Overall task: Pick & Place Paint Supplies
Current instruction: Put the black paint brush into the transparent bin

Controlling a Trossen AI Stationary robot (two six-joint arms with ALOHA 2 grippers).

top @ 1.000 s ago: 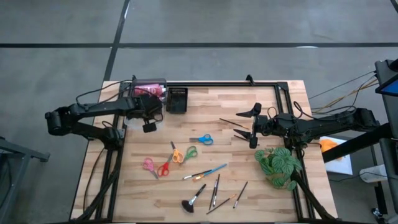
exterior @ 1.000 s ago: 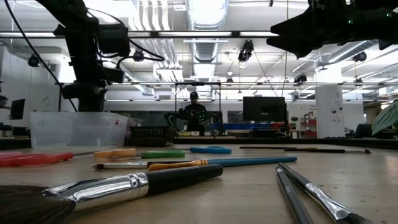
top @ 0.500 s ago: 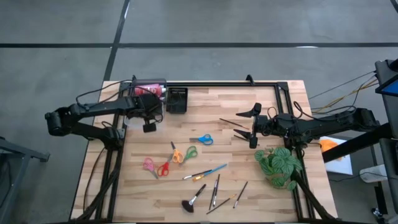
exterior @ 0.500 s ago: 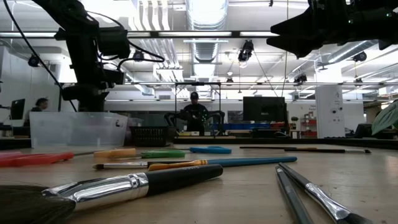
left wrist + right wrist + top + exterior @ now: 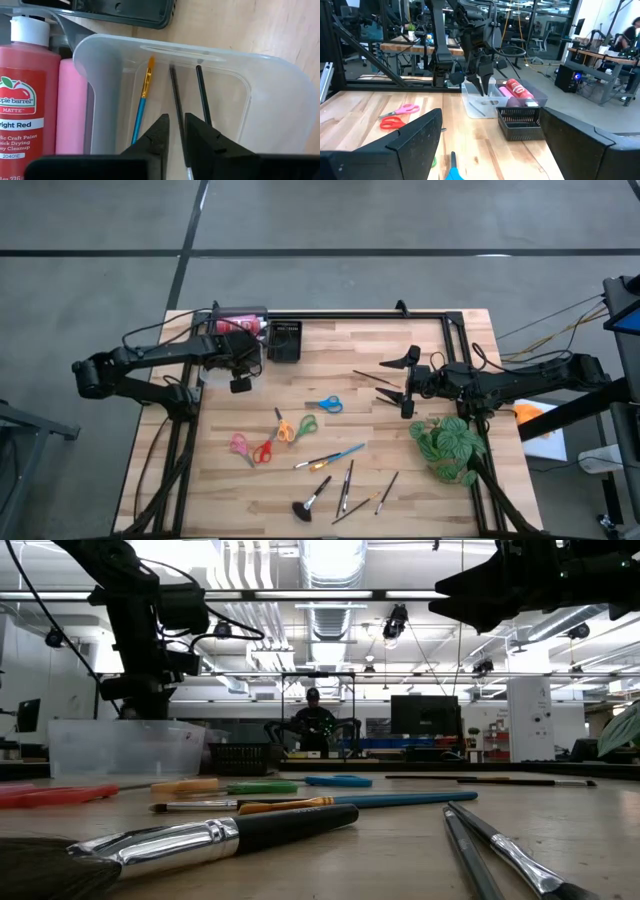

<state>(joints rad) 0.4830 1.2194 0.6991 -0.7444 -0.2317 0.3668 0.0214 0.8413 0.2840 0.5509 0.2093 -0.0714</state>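
My left gripper [image 5: 177,132] points down into the clear tub [image 5: 260,100] at the table's far left, its fingers a little open. A thin black brush [image 5: 174,92] lies on the tub floor and runs into the gap between them. I see no finger touching it. Beside it lie a blue brush [image 5: 142,107] and another black brush [image 5: 202,95]. A red paint bottle [image 5: 22,100] and a pink bottle [image 5: 72,110] lie in a separate grey bin beside the tub. My right gripper [image 5: 392,378] hovers level and open over the table's right middle.
A black tray [image 5: 284,340] stands next to the tub. Scissors [image 5: 325,403] and further pairs [image 5: 268,442] lie mid-table, several brushes [image 5: 335,480] near the front edge, and two dark brushes [image 5: 375,377] lie by my right gripper. A leafy plant [image 5: 450,445] stands at the right.
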